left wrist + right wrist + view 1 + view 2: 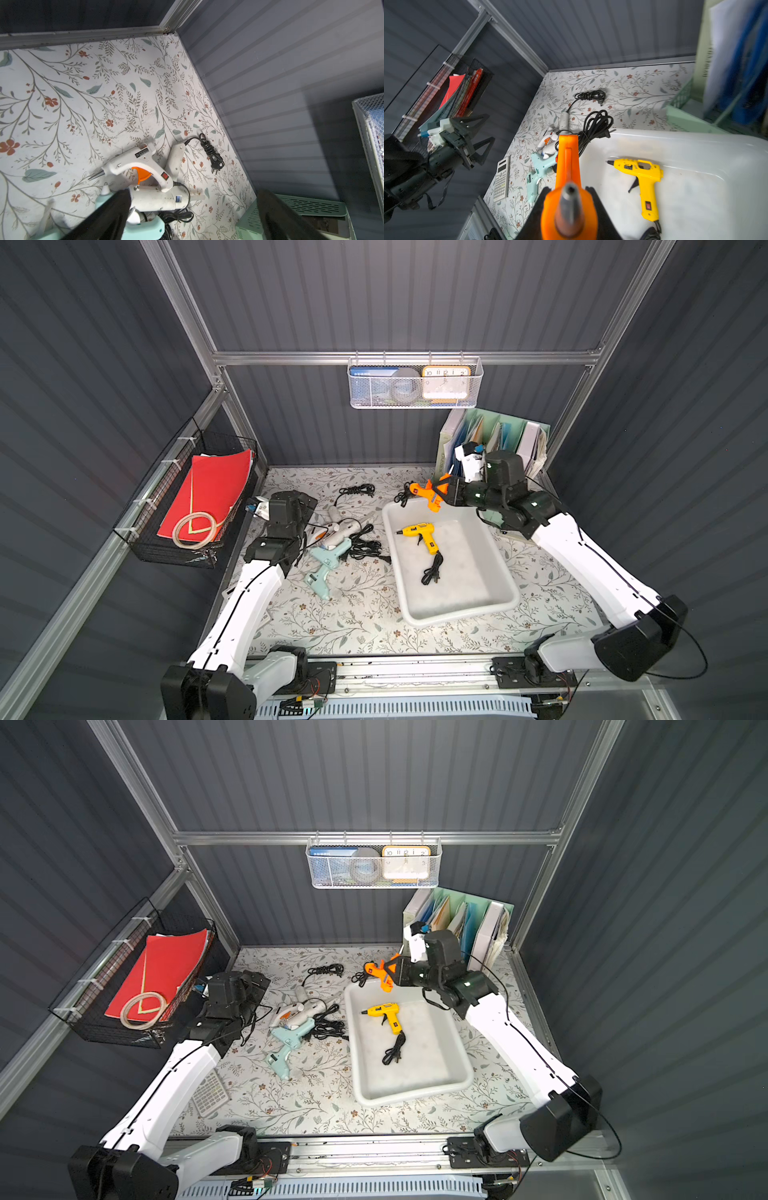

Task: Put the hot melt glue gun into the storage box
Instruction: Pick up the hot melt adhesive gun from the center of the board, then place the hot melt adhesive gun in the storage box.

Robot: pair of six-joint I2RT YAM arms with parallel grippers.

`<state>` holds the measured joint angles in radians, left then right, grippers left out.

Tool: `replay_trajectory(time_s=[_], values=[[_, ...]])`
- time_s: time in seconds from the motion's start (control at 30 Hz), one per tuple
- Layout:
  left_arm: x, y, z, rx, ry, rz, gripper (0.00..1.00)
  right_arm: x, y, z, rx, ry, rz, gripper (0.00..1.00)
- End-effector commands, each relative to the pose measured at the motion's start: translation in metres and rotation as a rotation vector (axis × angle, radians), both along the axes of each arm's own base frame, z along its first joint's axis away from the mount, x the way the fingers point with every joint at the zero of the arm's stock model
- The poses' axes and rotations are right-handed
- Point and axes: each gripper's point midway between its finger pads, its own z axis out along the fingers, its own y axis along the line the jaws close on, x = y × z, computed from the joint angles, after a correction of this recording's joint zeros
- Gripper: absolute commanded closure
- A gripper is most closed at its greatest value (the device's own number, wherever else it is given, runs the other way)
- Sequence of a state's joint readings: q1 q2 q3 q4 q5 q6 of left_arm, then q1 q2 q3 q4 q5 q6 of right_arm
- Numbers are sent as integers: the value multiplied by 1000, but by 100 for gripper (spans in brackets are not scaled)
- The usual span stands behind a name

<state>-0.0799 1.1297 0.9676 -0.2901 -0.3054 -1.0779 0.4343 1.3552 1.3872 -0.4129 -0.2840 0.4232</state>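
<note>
Right gripper (442, 489), clenched on the nozzle end of the orange hot melt glue gun (424, 494); gun held in the air over the far corner of the storage box (457, 616) on the robot's left, not yet inside it; its bundled black cord (402, 498) hangs just outside the rim. Within the box, a yellow glue gun (419, 531) on its side, cord coiled by the handle. Left gripper (491, 127), jaws spread wide and grasping nothing, above the left part of the floral surface (353, 614); close by it, a heap of white glue guns (141, 164) and teal glue guns (332, 556) with tangled cords; a calculator (210, 1094) nearer the front edge. Black wire basket (166, 547) on the left wall; white mesh basket (415, 398) on the back rail.
</note>
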Motion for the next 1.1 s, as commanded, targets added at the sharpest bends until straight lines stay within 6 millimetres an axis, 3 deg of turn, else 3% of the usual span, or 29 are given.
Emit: replay_trajectory(time_s=[0.0,0.1,0.37,0.83,1.07], values=[[11,4,2,56,6,-2,0,3,-26,-10,-31,8,-113,100],[17,1,-7,57,36,-23,0,1,-48,-32,-86,47,-204,100],[32,-8,-22,43,59,-68,0,6,-83,-89,-192,133,-393,100],[40,-4,-13,64,43,-57,0,34,-88,-149,-230,119,-473,100],[43,-3,-10,77,45,-54,0,13,-104,-187,-241,263,-569,100]])
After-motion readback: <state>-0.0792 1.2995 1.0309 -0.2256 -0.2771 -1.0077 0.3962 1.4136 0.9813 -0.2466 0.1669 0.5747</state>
